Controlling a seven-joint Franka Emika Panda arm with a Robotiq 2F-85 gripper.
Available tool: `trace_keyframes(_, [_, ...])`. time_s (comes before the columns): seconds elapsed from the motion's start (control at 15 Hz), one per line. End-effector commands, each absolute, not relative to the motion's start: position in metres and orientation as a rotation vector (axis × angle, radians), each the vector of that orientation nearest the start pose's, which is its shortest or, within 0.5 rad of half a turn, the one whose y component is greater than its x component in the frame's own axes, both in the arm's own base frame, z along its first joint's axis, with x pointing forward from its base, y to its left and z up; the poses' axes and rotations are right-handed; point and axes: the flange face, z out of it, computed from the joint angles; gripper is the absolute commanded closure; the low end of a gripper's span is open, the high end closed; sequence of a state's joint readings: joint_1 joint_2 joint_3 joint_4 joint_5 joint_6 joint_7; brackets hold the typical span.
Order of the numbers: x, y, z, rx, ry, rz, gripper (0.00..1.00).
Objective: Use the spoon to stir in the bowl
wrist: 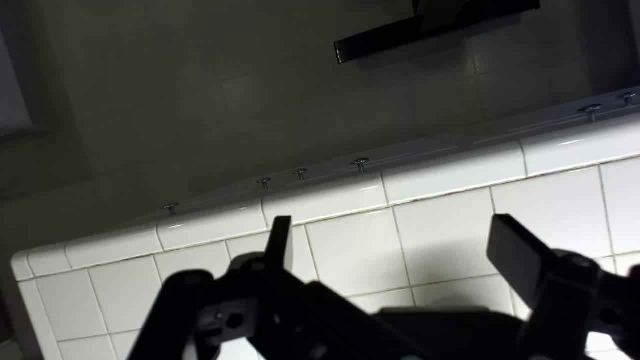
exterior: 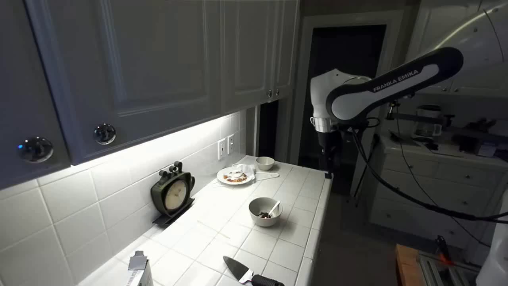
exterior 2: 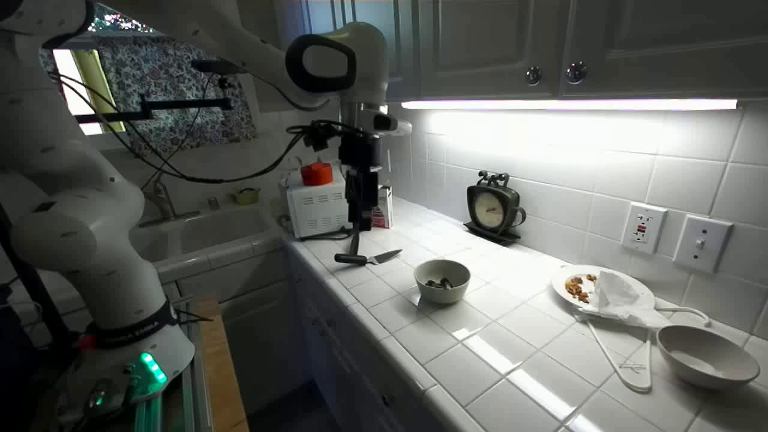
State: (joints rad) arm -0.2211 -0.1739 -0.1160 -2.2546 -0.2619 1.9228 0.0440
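Note:
The bowl (exterior: 258, 220) is round and pale grey, upright on the tiled counter, with dark bits inside. It also shows in an exterior view (exterior 2: 443, 295). The spoon's pale handle (exterior: 274, 206) leans against the bowl's rim with its lower end in the dark bits. I cannot make out the spoon clearly from the opposite side. My gripper (exterior: 328, 174) hangs pointing down near the counter's front edge, higher than the bowl and apart from it. It also shows in an exterior view (exterior 2: 355, 240). In the wrist view my gripper (wrist: 390, 237) is open with nothing between its fingers; bowl and spoon do not show there.
A white plate (exterior: 222, 179) with food and crumpled paper, a white hanger (exterior 2: 642, 384) and a smaller pale dish (exterior: 265, 163) stand at one end. A dark clock (exterior 2: 493, 207) stands by the wall. A cake server (exterior 2: 351, 259) lies near the bowl. Cabinets (exterior: 166, 59) hang overhead.

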Motion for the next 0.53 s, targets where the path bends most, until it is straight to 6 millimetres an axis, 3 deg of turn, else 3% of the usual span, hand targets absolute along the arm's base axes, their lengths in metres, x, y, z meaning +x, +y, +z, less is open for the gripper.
trace_keyframes(0.0, [0.441, -0.175, 0.425, -3.29, 0.443, 0.313, 0.0])
trace_keyframes(0.33, [0.441, -0.175, 0.425, -3.29, 0.443, 0.313, 0.0])
trace_keyframes(0.47, [0.455, -0.183, 0.425, -3.231, 0.361, 0.349, 0.0])
